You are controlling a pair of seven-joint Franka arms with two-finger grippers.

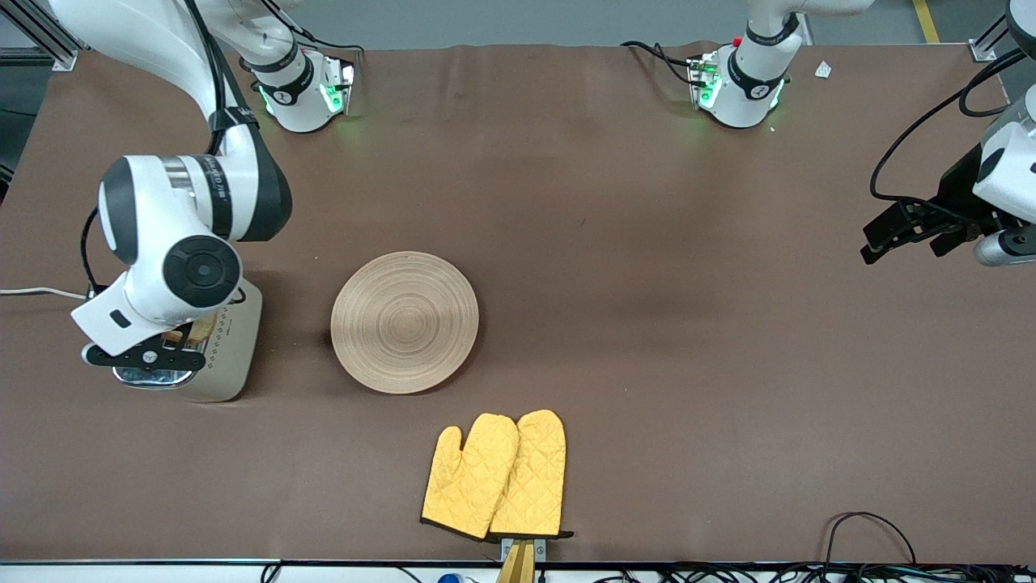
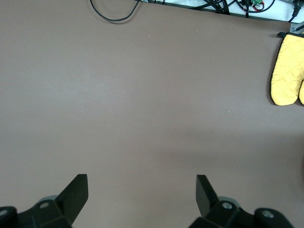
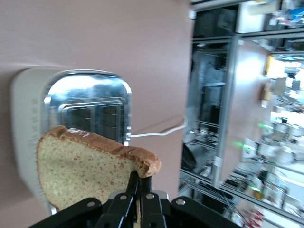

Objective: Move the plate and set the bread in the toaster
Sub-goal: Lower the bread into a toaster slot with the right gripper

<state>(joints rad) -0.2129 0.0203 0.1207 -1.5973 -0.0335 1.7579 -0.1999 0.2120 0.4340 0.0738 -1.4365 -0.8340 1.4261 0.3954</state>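
The wooden plate (image 1: 405, 321) lies flat near the middle of the table. The beige toaster (image 1: 231, 340) stands at the right arm's end, mostly hidden under the right arm. In the right wrist view my right gripper (image 3: 138, 179) is shut on the edge of the bread (image 3: 80, 166), a brown speckled slice held just above the toaster's chrome top (image 3: 90, 102) and its slots. In the front view the right gripper (image 1: 150, 356) is over the toaster and a bit of the bread (image 1: 188, 334) shows. My left gripper (image 1: 902, 235) is open and empty (image 2: 141, 190), waiting over bare table at the left arm's end.
Two yellow oven mitts (image 1: 495, 475) lie nearer the front camera than the plate, close to the table's edge; one mitt shows in the left wrist view (image 2: 289, 71). The toaster's white cord (image 1: 40, 292) runs off the right arm's end. Cables (image 1: 870, 526) lie along the near edge.
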